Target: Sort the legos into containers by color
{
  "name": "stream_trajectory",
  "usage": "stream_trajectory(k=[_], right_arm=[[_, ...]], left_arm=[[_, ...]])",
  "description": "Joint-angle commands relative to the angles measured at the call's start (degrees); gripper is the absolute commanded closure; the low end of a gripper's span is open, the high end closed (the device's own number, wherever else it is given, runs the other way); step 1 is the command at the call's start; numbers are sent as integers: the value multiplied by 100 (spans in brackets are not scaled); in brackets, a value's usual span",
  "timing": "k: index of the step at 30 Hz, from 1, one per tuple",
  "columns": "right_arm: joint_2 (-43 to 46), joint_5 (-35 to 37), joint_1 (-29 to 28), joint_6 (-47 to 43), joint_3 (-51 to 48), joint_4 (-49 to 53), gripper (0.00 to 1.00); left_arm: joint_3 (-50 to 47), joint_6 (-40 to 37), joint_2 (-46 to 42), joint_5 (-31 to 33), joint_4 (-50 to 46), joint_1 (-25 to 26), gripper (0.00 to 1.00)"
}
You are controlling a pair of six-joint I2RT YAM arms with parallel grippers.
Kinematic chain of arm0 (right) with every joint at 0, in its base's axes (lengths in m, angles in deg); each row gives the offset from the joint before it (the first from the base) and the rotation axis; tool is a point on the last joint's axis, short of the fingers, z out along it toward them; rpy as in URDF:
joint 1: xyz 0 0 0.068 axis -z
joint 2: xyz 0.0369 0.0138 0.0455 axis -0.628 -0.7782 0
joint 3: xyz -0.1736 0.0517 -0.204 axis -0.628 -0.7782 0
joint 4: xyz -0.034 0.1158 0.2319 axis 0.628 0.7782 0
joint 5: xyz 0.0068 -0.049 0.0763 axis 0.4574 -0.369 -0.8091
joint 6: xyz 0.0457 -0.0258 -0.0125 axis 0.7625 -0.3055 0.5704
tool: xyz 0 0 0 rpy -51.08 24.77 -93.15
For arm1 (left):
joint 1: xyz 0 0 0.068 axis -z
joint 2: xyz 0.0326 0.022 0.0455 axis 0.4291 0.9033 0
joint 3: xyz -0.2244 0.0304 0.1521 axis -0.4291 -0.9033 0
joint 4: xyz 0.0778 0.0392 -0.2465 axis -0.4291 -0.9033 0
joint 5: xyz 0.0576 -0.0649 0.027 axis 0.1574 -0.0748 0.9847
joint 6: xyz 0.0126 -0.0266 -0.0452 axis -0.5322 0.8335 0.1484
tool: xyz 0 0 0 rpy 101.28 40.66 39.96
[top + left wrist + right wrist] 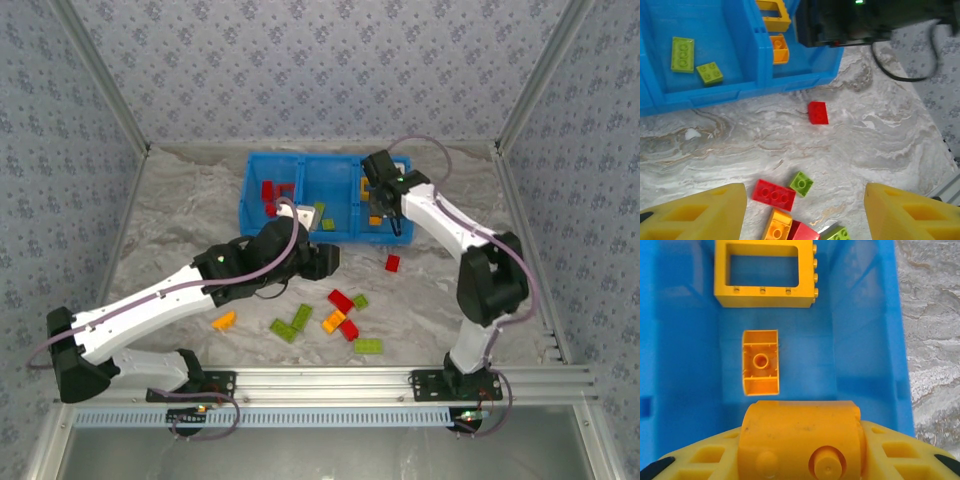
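You are working in a lab-style robot test booth: pale blue floral-patterned wall panels [330,70] box in a grey marble-print tabletop [170,235], with silver aluminium extrusion rails [330,378] along its near edge and corners.

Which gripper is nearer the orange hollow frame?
Right. The right gripper, shut on an orange brick, hangs over the compartment holding the frame; the left gripper is outside the tray, above loose bricks.
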Motion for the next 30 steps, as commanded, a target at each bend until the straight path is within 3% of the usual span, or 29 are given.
stream_trajectory(k=[1,17,21,27,30], right_arm=[[-490,26,220,-303,443,213,57],[-2094,-1126,559,-237,2014,85,57],[-2296,-1358,604,-155,2168,76,57],[-2347,-1550,692,-39,2108,32,56],[-2401,-1663,730,-41,2142,49,52]], left_arm=[[192,-112,-3,60,202,39,36],[333,-247,216,81,328,135,36],[930,-575,715,452,136,552,36],[1975,-933,1801,1701,-458,1360,36],[2241,-959,2215,1824,-548,1490,36]])
